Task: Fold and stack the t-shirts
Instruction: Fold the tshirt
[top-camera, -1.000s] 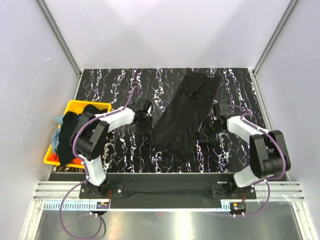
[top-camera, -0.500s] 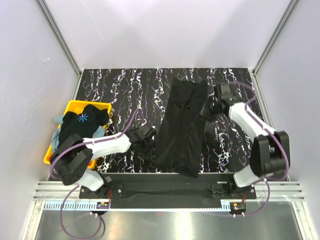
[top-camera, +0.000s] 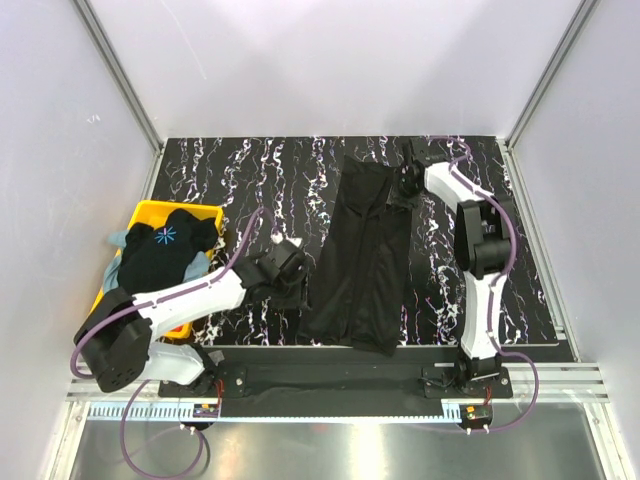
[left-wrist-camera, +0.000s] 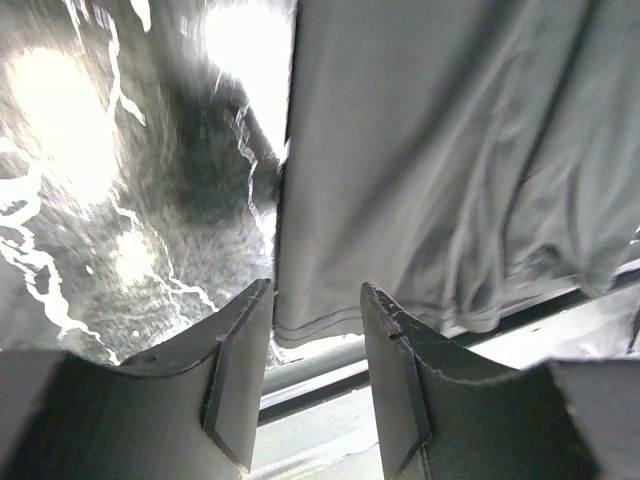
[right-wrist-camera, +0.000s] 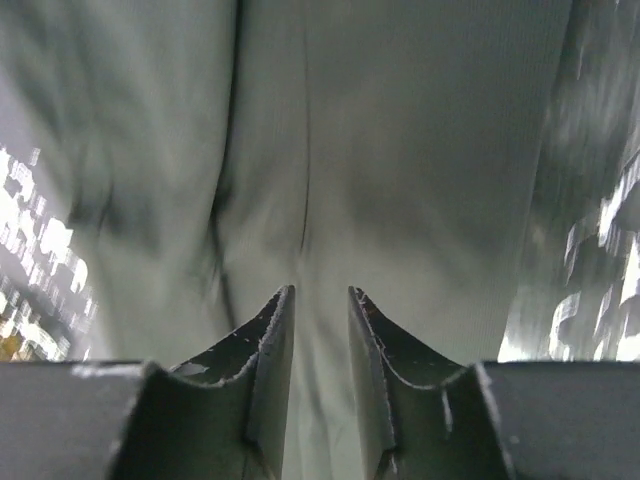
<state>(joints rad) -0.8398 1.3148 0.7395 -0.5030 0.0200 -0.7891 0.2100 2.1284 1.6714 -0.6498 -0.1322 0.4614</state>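
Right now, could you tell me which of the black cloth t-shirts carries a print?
The black t-shirt heaped in the yellow plastic bin: it shows a small pale-blue starburst. The other black t-shirt, folded long on the marbled table, is plain.

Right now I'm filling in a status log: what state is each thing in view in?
Plain black t-shirt: folded into a long strip, flat on the table.
Starburst t-shirt: unfolded, heaped in the yellow bin.
Grey-blue t-shirt: crumpled beneath it, spilling over the bin's edge.
Left end effector: open, beside the strip's near end.
Right end effector: narrowly open, over the strip's far end.
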